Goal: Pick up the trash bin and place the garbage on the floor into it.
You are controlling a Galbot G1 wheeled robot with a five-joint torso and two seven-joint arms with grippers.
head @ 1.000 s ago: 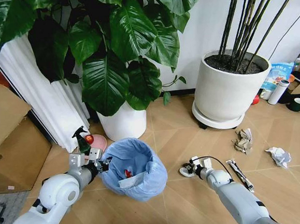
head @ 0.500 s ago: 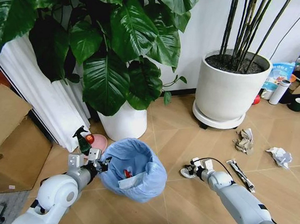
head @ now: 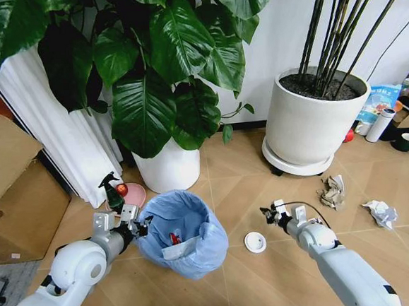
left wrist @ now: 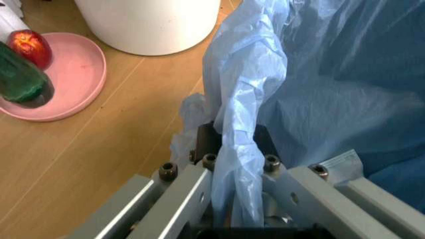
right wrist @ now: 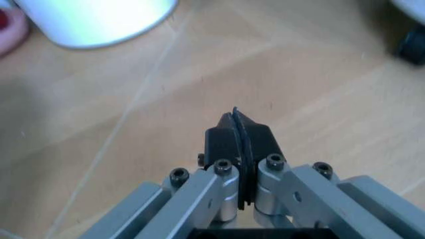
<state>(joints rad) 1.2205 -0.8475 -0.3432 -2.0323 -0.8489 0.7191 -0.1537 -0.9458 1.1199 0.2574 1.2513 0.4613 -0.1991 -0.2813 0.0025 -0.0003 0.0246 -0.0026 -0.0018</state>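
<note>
Gripping the bag-lined rim, our left gripper [head: 136, 226] is clenched on the near-left edge of the trash bin [head: 182, 229], with blue plastic bunched between its pads in the left wrist view. We take the bin as our landmark. It stands on the floor [head: 250, 280] just in front of the white plant pot [head: 167, 166], and some scraps lie inside it. Right of the bin, our right gripper [head: 273, 213] hangs over bare floor with its pads pressed together on nothing. Farther right lie two crumpled paper wads [head: 331, 191], well apart from the bin. Closest, between the bin and the right gripper, lies a small white disc [head: 255, 242]. For a good pick we judge the flat disc needs open pads brought low over its edge, while the left grip keeps the bin steady.
</note>
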